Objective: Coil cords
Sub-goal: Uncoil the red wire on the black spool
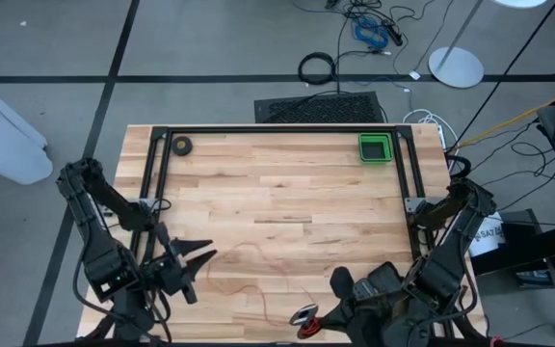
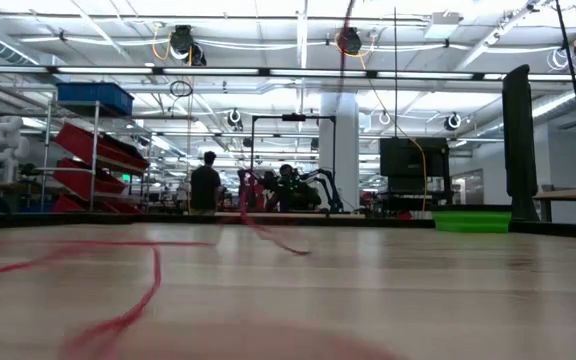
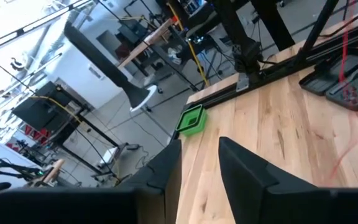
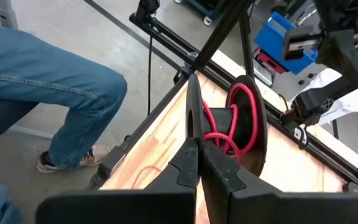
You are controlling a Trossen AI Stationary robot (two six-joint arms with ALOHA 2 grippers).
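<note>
The cords are a thin red wire, partly wound on a small dark spool [image 4: 241,121] with a pale centre [image 1: 304,315]. My right gripper [image 4: 197,152] is shut on the spool at the table's near edge [image 1: 308,324]. The loose red wire [image 1: 258,253] trails from the spool in slack curves across the wooden table toward the left. In the low view the wire [image 2: 118,320] lies blurred in the foreground. My left gripper [image 1: 205,258] is open at the near left, close to the wire's left bend, with nothing between its fingers [image 3: 197,149]. My right gripper pinches the spool's nearer dark flange [image 4: 194,115], seen edge-on, between its two shut fingers. The red turns [image 4: 219,127] and the second flange stand beyond the fingertips. The wire leaves the spool slack and runs down onto the table.
A green tray [image 1: 375,147] sits at the far right and a small dark tape roll [image 1: 181,146] at the far left. A black rail frame [image 1: 277,129] borders the table's far and side edges. A person's jeans-clad leg [image 4: 48,93] stands beside the near edge.
</note>
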